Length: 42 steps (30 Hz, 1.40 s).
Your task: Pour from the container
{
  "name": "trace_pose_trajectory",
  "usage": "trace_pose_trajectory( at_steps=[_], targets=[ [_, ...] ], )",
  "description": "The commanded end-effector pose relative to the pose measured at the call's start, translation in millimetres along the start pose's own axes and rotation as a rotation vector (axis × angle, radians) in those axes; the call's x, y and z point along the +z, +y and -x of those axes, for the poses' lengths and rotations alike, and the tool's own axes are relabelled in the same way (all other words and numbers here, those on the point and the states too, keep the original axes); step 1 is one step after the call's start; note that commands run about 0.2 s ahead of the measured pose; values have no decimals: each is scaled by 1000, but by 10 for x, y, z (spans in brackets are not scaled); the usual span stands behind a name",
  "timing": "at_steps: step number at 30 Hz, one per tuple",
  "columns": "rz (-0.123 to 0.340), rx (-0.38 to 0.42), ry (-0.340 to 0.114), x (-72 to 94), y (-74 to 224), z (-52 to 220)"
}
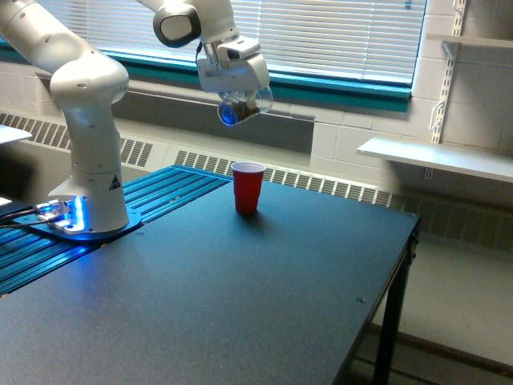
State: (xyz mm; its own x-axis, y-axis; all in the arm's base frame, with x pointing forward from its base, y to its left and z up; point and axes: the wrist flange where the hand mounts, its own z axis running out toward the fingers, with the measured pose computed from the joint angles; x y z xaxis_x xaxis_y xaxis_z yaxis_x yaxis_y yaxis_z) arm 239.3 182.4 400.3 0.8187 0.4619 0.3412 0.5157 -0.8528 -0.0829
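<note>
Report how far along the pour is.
Done: the claw holds the clear container raised above the table, tipped on its side. In hand: it hangs above the red cup, a bit toward the exterior view's left, brown bits inside. Left: no stream shows; whether anything is in the cup cannot be seen.

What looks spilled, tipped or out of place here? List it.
Nothing has spilled. The red cup stands upright on the black table, with no granules visible around it. The only thing askew is the clear container, held tilted in the gripper high above the cup, brown bits inside it.
</note>
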Motion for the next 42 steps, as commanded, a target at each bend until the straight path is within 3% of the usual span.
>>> trace_pose_trajectory(
  at_steps=[1,28,42],
  targets=[
    [3,-8,-53,142,-2,136],
    [19,-7,-198,453,-104,324],
    [52,-18,-267,588,-73,404]
  ],
)
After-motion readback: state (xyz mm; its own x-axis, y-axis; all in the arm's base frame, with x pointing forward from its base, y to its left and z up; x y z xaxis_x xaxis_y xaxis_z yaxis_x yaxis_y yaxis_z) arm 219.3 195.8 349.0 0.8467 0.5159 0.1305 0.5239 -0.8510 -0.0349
